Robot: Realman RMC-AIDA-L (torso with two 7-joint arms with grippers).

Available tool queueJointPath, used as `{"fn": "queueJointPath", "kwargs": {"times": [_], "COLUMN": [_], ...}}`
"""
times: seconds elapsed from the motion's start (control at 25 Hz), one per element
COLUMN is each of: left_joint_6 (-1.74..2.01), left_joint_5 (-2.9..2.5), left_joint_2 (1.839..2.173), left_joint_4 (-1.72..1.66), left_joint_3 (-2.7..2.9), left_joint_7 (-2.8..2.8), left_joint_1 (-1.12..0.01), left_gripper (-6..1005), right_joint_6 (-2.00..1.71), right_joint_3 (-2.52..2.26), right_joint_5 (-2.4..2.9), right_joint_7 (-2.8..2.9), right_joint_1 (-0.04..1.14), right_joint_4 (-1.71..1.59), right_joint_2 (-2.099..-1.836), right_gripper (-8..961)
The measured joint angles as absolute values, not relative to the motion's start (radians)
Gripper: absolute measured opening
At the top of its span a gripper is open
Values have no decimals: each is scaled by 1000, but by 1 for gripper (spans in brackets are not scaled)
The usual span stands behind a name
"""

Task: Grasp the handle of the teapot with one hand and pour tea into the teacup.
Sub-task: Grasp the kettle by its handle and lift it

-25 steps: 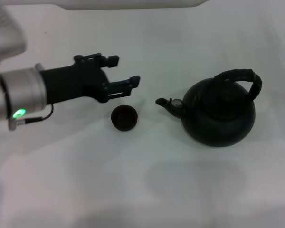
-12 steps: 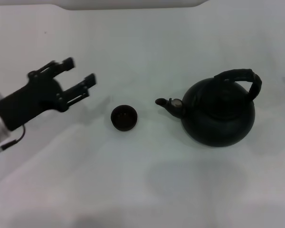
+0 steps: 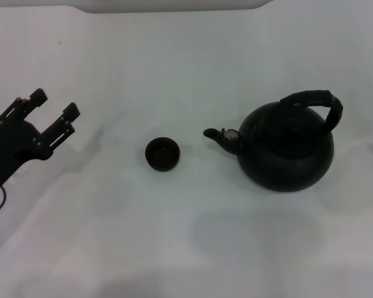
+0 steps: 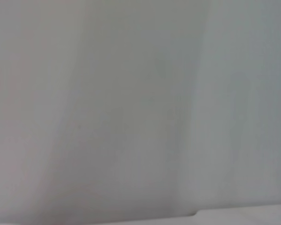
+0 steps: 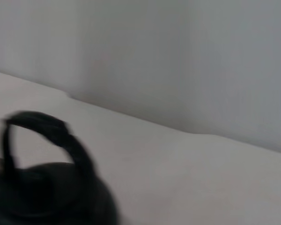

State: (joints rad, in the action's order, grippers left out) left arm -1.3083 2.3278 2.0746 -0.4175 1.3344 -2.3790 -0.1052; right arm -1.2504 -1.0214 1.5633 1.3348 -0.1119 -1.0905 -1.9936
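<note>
The round black teapot [image 3: 288, 147] stands on the white table at the right, its spout [image 3: 221, 136] pointing left. Its arched black handle [image 3: 317, 102] rises over the top. It shows blurred in the right wrist view [image 5: 42, 187], with the handle [image 5: 47, 129] above it. The tiny dark teacup [image 3: 162, 154] stands left of the spout, apart from it. My left gripper [image 3: 54, 112] is open and empty at the far left, well away from the cup. My right gripper is out of view.
The white table [image 3: 193, 242] spreads around the cup and pot. A pale wall [image 4: 140, 108] fills the left wrist view and stands behind the table in the right wrist view [image 5: 178, 56].
My left gripper has drawn back from just above the teacup to the far left edge. The teapot and teacup have not moved.
</note>
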Motion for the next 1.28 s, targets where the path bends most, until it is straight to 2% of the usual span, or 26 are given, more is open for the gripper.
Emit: {"fn": "queueJointPath", "kwargs": {"times": [0.2,0.64,1.28], "left_joint_6": [-1299,-1317,-1339], "left_joint_5": [2331,2333,2333], "left_joint_2": [2075,2074,2079], "left_joint_4": [-395,-385,-371], "left_joint_3": [1333,1313,1313], "left_joint_7": [-2388,-2384,-2382], "left_joint_1": [-110,-111,-112], "left_gripper": [749,743,742], "right_joint_6": [-1306,-1327,-1324], "right_joint_3": [-1004,-1041,-1094], "right_joint_5": [1590,1583,1514], "right_joint_7": [1336,1290,1211], "right_joint_1": [-94,33,93], "right_joint_4": [-1073,-922,-864], "right_joint_2": [-2013,-2016,-2017], "right_gripper": [842,840,825]}}
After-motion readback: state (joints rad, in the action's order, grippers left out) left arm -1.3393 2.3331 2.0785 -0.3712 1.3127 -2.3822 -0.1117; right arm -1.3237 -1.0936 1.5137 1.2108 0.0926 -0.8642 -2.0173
